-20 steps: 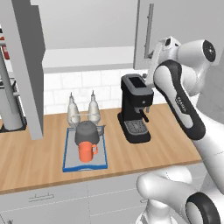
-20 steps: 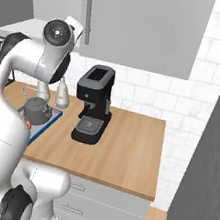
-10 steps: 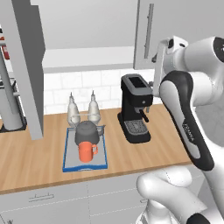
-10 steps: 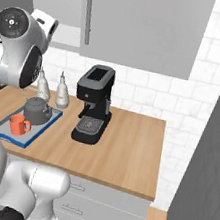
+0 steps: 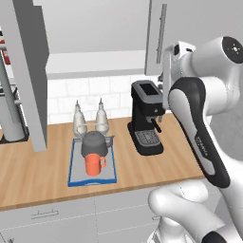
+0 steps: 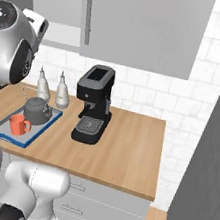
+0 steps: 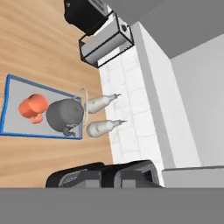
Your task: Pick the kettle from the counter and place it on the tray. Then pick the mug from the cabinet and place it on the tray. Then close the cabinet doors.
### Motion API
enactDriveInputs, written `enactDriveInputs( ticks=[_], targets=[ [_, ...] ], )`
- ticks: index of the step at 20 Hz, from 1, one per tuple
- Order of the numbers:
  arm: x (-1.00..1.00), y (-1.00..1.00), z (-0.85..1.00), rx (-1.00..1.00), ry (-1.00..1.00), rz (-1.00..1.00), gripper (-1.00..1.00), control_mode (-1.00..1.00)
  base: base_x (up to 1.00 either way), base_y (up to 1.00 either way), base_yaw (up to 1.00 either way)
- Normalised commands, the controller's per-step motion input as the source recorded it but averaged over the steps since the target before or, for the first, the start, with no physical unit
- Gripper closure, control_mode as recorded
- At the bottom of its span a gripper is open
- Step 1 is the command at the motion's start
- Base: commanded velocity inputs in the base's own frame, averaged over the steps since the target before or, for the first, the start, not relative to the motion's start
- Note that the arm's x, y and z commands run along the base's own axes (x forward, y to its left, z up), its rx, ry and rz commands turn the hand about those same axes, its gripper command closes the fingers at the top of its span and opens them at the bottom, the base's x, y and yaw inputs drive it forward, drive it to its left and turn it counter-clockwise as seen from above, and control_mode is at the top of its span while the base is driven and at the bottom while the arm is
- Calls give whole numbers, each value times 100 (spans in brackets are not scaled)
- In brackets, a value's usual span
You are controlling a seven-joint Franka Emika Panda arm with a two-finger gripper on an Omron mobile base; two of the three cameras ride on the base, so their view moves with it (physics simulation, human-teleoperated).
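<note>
The grey, blue-rimmed tray lies on the wooden counter. On it sit the dark kettle and, beside it, the orange mug. Above, the cabinet has its left door swung out. The right door carries a vertical bar handle. My gripper is held high beside that door's handle side, with its fingers hidden.
A black coffee machine stands right of the tray. Two pale shakers stand against the tiled wall behind it. A wire rack sits farther left. Grey drawers run under the counter.
My arm has drawn back and its shoulder has swung left in the right base view. The hand stays high by the right door. Tray, kettle, mug and doors look unmoved.
</note>
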Motion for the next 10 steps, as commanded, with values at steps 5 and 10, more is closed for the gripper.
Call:
enactDriveInputs(
  ticks=[5, 10],
  targets=[
    [-52, 47, -4, -4, -3, 2, 100, -100, 0, 0, 0],
    [-71, 30, -1, -9, -3, 10, 100, -100, 0, 0, 0]
  ],
)
